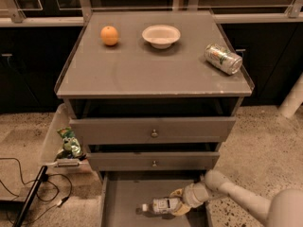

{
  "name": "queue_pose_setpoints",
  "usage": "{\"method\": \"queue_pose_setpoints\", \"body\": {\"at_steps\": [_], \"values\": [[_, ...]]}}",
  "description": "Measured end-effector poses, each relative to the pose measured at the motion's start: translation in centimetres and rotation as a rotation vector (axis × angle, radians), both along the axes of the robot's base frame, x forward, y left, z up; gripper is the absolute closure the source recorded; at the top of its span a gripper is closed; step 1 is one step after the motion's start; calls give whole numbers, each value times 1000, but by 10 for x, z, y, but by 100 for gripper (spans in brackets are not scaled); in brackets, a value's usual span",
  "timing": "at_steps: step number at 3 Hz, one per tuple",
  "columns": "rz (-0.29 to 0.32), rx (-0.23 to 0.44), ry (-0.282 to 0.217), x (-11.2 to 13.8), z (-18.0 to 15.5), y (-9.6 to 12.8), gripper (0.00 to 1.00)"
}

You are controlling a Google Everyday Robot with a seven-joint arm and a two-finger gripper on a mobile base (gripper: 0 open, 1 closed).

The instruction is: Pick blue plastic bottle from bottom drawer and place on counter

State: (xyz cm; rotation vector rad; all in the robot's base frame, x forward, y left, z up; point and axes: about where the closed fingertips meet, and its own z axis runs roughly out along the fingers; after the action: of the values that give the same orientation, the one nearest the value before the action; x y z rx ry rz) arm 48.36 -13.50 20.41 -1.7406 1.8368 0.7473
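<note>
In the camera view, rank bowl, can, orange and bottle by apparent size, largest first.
1. bowl
2. can and blue plastic bottle look alike; depths differ, so unsure
3. orange
End effector sits at the bottle in the bottom drawer.

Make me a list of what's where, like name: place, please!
tool: low down in the open bottom drawer, right at the blue plastic bottle
bottle: held in the gripper just off the drawer floor, white cap pointing left
counter: bottle not on it yet
orange: back left of the counter
white bowl: back middle, upright
can: right edge, lying on its side
</note>
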Motion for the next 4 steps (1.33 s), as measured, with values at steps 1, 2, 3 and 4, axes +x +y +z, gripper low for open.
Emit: {"method": "queue_pose_setpoints", "body": {"at_steps": [1, 2, 3, 4], "values": [[21, -47, -48, 1, 81, -19, 100], [21, -47, -46, 0, 80, -18, 100], [26, -69, -80, -12, 100, -15, 100], [42, -111, -221, -24, 175, -14, 100]]}}
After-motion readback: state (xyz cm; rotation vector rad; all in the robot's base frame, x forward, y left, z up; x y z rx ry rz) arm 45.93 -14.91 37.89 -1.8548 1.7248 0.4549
